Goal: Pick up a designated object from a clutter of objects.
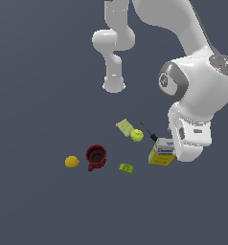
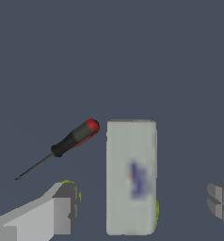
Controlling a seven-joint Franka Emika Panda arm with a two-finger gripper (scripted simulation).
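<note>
The yellow carton (image 1: 160,156) stands at the exterior view's right end of the clutter, its white-grey top (image 2: 131,176) with blurred blue lettering facing my wrist camera. My gripper (image 2: 144,202) hangs just above it, jaws spread, one finger (image 2: 62,207) to either side of the carton and neither touching it. A screwdriver (image 2: 71,140) with a black-and-red handle lies just beside the carton, thin shaft pointing away. Farther toward the exterior view's left I see a lime-green ball (image 1: 137,135) touching a pale packet (image 1: 125,127), a small green block (image 1: 126,168), a dark red mug (image 1: 96,156) and a yellow lemon (image 1: 72,161), well apart from the carton. Everything rests on a plain, uniform dark grey-blue floor (image 1: 39,95); no walls are visible. The white arm's base (image 1: 114,85) stands behind the clutter.
</note>
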